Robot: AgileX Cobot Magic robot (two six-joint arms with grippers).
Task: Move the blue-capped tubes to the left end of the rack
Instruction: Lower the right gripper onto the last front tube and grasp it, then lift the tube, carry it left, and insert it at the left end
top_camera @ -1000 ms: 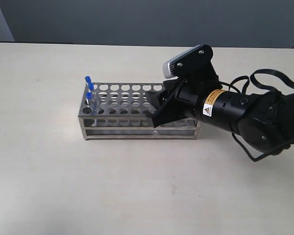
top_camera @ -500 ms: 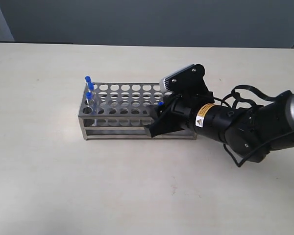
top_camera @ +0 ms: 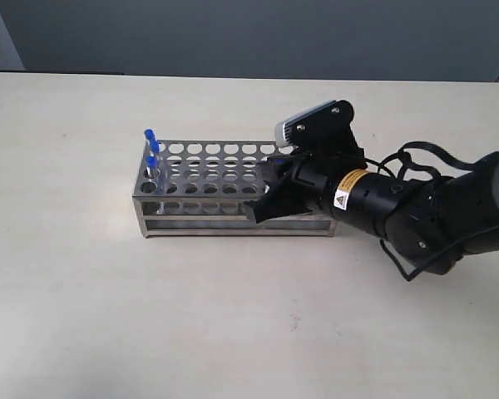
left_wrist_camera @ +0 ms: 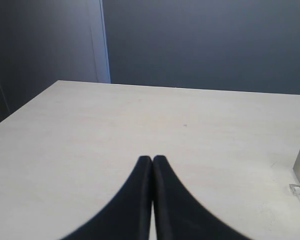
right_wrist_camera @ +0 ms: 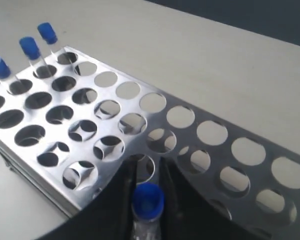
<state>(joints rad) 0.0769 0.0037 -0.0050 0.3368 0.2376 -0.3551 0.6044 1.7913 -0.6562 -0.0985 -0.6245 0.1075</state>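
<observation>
Closed left pincer (left_wrist_camera: 152, 162) above table (left_wrist_camera: 90, 130)

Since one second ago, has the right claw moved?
Yes: the right claw, gripping a blue-capped tube, sank lower over the rack, edging toward its left end.

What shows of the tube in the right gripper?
The tube is thin and clear with a bright blue cap. The right gripper holds it, one finger on each side at the cap. It is over the rack's right part; its lower end is hidden, so whether it stands in a hole cannot be told.
</observation>
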